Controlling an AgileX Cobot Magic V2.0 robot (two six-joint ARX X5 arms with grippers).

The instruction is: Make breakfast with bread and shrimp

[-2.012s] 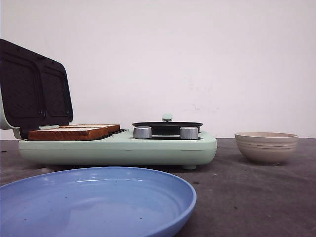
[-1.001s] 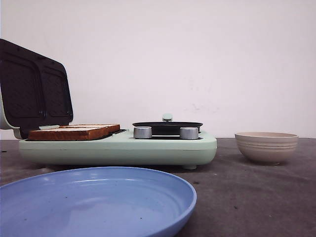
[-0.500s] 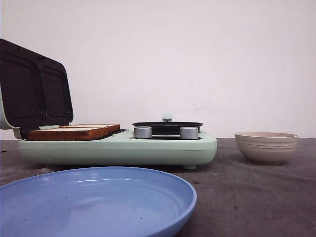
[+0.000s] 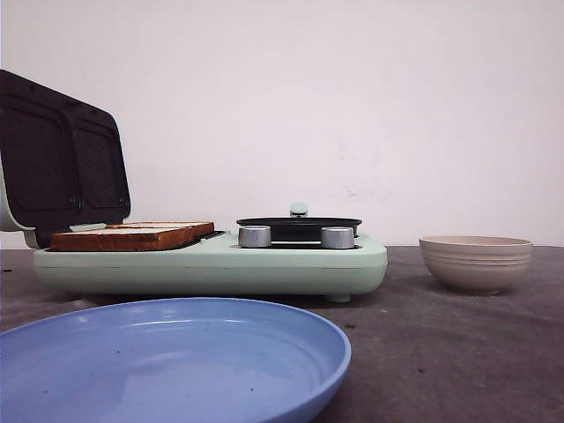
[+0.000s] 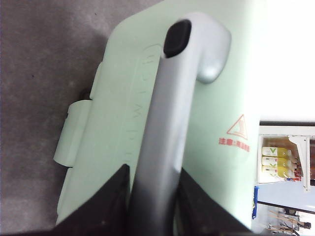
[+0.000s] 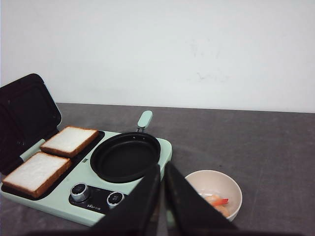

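Note:
Two bread slices [image 6: 70,140] [image 6: 35,172] lie side by side in the open sandwich tray of a mint-green breakfast maker [image 4: 211,264]; the front view shows their brown crusts [image 4: 132,235] and a thin strip of their white tops. Orange-pink shrimp [image 6: 220,201] sit in a beige bowl [image 6: 231,187] to the right of the machine. My left gripper [image 5: 153,196] is shut on the grey handle [image 5: 167,123] of the raised lid [image 4: 57,159]. My right gripper [image 6: 162,169] hovers high over the table in front of the pan, shut with nothing in it.
A black round pan [image 6: 125,156] sits in the machine's right half, with two silver knobs [image 4: 254,236] [image 4: 337,237] in front of it. A large blue plate [image 4: 167,361] lies nearest the front edge. The beige bowl [image 4: 476,262] stands on the dark table [image 4: 441,344].

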